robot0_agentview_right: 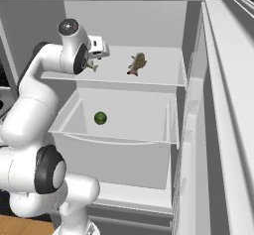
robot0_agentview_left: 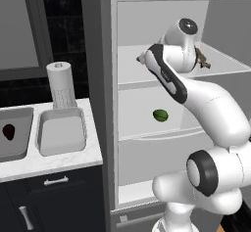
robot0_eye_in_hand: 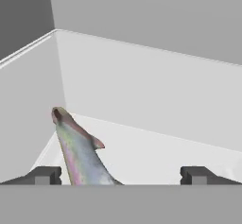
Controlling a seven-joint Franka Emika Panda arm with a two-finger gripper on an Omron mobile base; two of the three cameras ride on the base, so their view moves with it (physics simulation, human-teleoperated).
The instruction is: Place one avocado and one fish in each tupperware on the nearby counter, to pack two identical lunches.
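Desk: white marbled stone desk (robot0_agentview_left: pixel 49 165) at far left, carrying two trays.
Grey tray: mid-grey shallow tupperware (robot0_agentview_left: pixel 14 150) holds the blackish-maroon pear-shaped avocado (robot0_agentview_left: pixel 9 131).
Pale tray: off-white tupperware (robot0_agentview_left: pixel 61 130), just beside the white paper-towel roll (robot0_agentview_left: pixel 61 85).
Fridge drawer: round bright green avocado (robot0_agentview_right: pixel 100 118) lies inside.
Upper shelf: slender silvery-grey fish (robot0_eye_in_hand: pixel 78 150) near the left wall; olive-brown fish (robot0_agentview_right: pixel 137 63) further right.
Fingers: fingers (robot0_eye_in_hand: pixel 45 176) spread wide, the silvery fish between them, untouched.

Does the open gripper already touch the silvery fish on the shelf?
Apart. In the hand view, the silvery fish lies between the gripper's fingertips, a gap on each side.
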